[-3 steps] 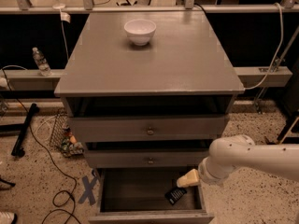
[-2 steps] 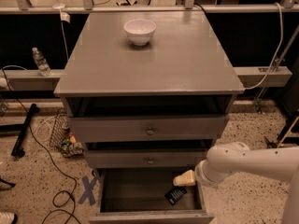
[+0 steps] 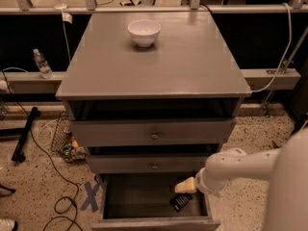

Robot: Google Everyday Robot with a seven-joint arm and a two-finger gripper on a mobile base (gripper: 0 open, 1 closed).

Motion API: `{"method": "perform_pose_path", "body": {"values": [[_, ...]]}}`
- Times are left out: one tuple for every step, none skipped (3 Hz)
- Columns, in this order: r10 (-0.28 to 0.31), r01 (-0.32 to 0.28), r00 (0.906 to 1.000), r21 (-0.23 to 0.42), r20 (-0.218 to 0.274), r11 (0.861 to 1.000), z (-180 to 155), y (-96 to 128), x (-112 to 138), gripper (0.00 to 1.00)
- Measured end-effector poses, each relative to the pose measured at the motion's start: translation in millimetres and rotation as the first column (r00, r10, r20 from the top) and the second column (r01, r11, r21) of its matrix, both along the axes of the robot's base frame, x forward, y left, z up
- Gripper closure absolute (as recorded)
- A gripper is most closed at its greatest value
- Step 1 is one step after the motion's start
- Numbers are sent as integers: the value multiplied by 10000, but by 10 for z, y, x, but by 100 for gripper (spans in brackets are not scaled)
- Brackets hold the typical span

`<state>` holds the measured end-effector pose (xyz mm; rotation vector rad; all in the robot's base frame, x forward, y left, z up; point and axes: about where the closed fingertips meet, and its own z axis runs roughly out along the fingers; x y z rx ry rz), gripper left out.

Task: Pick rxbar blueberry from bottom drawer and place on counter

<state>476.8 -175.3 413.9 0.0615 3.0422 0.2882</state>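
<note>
The bottom drawer (image 3: 120, 224) is pulled open and shows a dark interior. The rxbar blueberry (image 3: 181, 202), a small dark wrapper with white lettering, lies at the drawer's right side near the front. My gripper (image 3: 186, 186) comes in from the right on a white arm, its pale tip just above and beside the bar, over the drawer's right part. The counter (image 3: 159, 66) is the broad grey top of the cabinet, above.
A white bowl (image 3: 144, 32) stands at the back of the counter. Two shallower knobbed drawers (image 3: 154, 134) sit above the open one. A water bottle (image 3: 42, 63) stands on a ledge, and cables and a wire basket (image 3: 65, 141) lie on the floor at left. Blue tape (image 3: 91, 196) marks the floor.
My arm has shifted slightly left, bringing the gripper tip closer over the bar. The bar has not moved.
</note>
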Motion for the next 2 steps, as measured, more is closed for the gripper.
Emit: {"method": "perform_pose_path", "body": {"values": [[-424,421,9987,-102,-273,9991,-371,319,77,0],[-741,741,9964,-6,-421,9972,-696,636,155,0]]}}
